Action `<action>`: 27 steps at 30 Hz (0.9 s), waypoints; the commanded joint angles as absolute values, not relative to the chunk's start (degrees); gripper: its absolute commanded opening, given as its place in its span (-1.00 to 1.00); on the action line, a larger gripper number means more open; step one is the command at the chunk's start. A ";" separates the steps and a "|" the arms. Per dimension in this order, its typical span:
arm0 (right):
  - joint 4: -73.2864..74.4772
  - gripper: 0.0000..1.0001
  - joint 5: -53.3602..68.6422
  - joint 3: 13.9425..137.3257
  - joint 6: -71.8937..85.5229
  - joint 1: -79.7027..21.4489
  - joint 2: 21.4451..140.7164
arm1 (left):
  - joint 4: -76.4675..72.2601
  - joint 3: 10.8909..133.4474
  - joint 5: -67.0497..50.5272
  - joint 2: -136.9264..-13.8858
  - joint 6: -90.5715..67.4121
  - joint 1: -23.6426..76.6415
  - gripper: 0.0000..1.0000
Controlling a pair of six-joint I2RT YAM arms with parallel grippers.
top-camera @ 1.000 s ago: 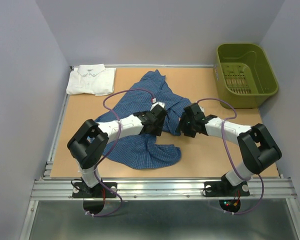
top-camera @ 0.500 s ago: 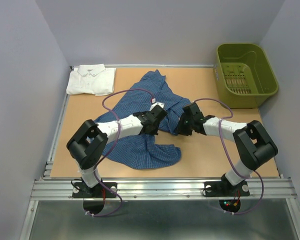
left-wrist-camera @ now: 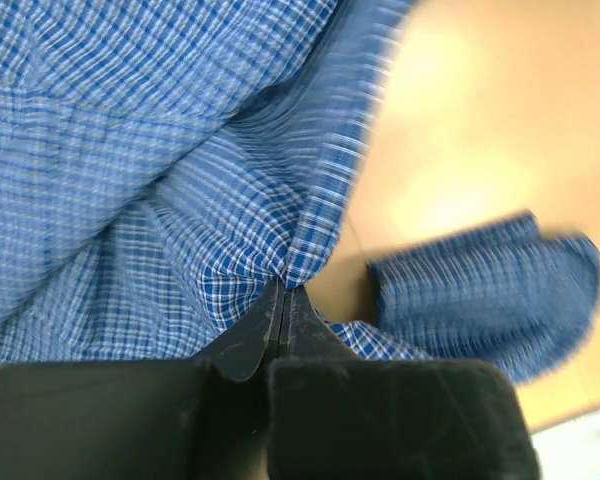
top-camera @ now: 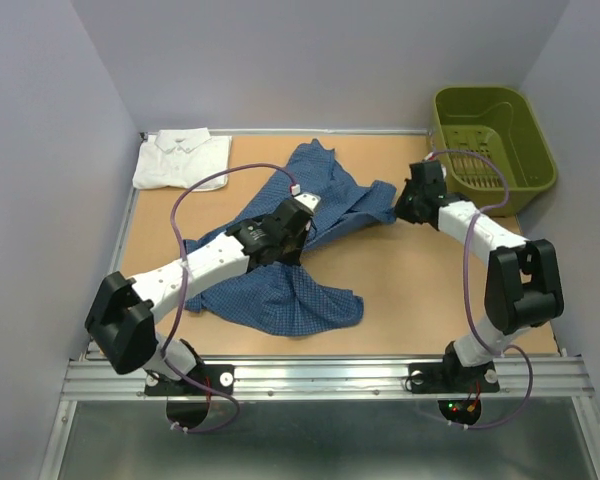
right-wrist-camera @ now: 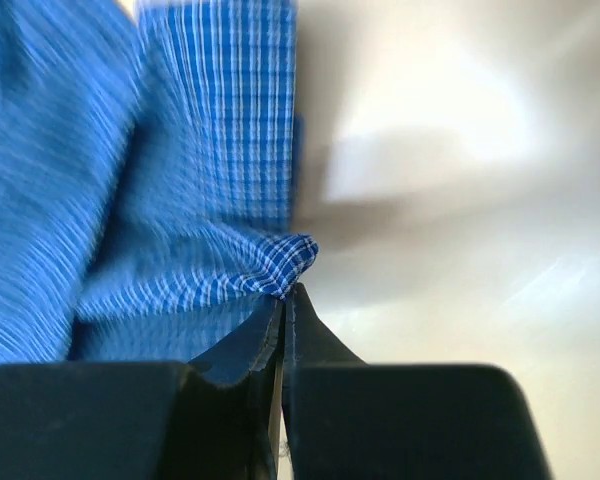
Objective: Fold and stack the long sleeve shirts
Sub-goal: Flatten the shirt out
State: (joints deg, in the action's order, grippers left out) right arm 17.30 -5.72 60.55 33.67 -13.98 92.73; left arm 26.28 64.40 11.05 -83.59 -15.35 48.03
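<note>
Arms [top-camera: 210, 262] splayed fwd, L claw [left-wrist-camera: 283, 292] & R claw [right-wrist-camera: 285, 296] each pinching blue shirt [top-camera: 280, 295].

olive basket [top-camera: 485, 110] — far right of table [top-camera: 420, 290]

Two arms, same build. Left arm [top-camera: 205, 265] & right arm [top-camera: 477, 226]: white tubular links w/ chunky black joint housings, e.g. left elbow housing [top-camera: 120, 322] and right elbow housing [top-camera: 522, 285], both rounded-boxy. Wrist sections black, blocky.

Left cable [top-camera: 195, 190]: thin, purple, runs loose along the arm, w/ small white connector [top-camera: 296, 190] nr the wrist. Right cable [top-camera: 467, 275]: same purple, runs down to the base.

Left base [top-camera: 185, 380] & right base [top-camera: 448, 378]: black, low. Green + red lights [top-camera: 458, 407] on front of right one.

Left gripper [left-wrist-camera: 283, 292] & right gripper [right-wrist-camera: 285, 297]: matte black fingers [left-wrist-camera: 242, 345], broad at the root, tapering to thin pointed tips.
</note>
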 commanded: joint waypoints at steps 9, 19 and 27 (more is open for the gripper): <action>24.25 -0.95 -19.07 70.67 22.76 -10.02 84.40 | 34.72 58.02 -13.42 -69.36 -12.48 48.16 -1.00; 35.76 -0.64 -22.33 56.97 29.62 -9.93 67.44 | 27.78 49.13 -23.29 -69.78 -16.00 54.39 -0.62; 41.48 0.33 -15.04 52.65 29.36 -9.93 59.50 | 27.33 53.51 -15.93 -69.08 -14.50 55.28 0.66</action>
State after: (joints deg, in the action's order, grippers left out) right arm 40.01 -17.23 53.67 29.71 -10.09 61.84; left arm 27.00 49.50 -20.23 -70.37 -15.53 55.48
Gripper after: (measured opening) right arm 0.605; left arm 0.771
